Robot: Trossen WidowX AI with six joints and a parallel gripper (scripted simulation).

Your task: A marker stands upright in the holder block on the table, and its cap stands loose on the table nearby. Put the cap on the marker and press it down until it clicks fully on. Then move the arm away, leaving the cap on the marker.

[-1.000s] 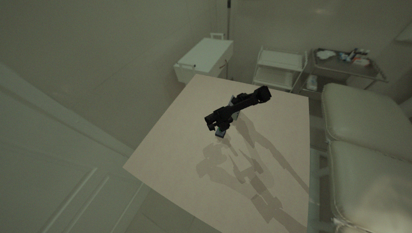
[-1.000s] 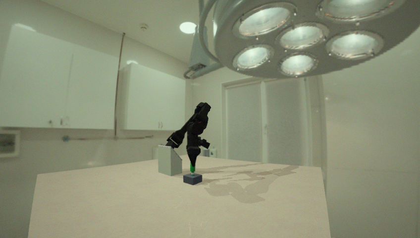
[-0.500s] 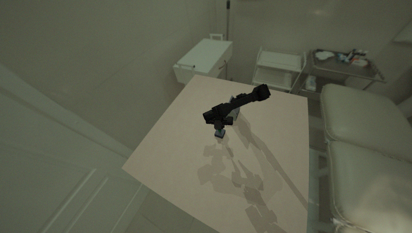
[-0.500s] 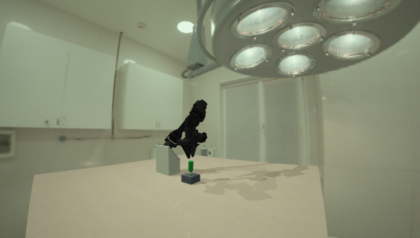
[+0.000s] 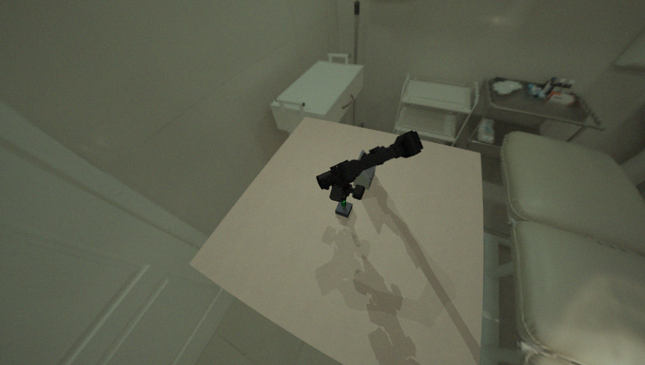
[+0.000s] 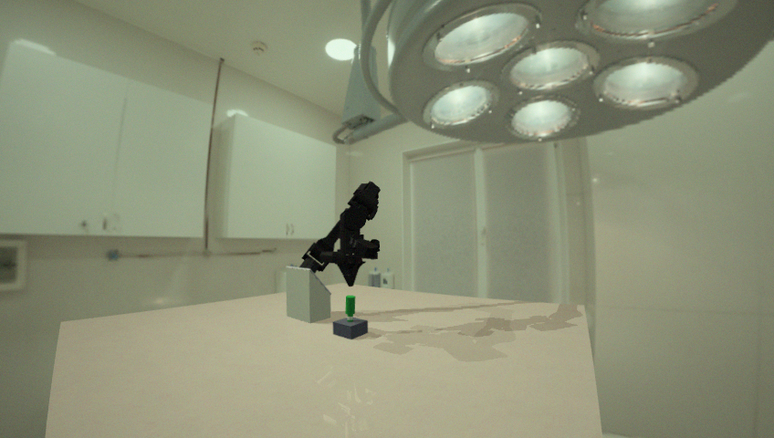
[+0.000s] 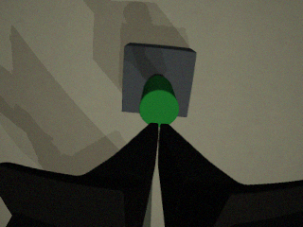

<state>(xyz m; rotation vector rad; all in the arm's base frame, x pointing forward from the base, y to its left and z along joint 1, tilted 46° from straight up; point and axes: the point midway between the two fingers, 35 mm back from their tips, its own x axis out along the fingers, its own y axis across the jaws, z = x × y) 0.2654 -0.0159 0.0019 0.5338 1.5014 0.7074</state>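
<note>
The holder block (image 5: 341,214) (image 6: 350,329) (image 7: 180,71) is dark blue-grey and sits on the table (image 5: 271,226) (image 6: 190,369). The green cap (image 5: 343,204) (image 6: 350,305) (image 7: 159,108) stands upright on top of the marker in the block. A short pale part of the marker (image 6: 350,318) shows below the cap in the exterior view. My gripper (image 6: 350,284) (image 7: 158,131) is shut with nothing between its fingertips. In the exterior view the tips hang a little above the cap, with a small gap. Whether the cap is fully down cannot be told.
The grey wedge-shaped base (image 5: 364,178) (image 6: 308,296) of the arm stands on the table behind the block. Shadows of the arm fall across the table beside the block. A surgical lamp (image 6: 488,70) hangs in the upper right of the exterior view.
</note>
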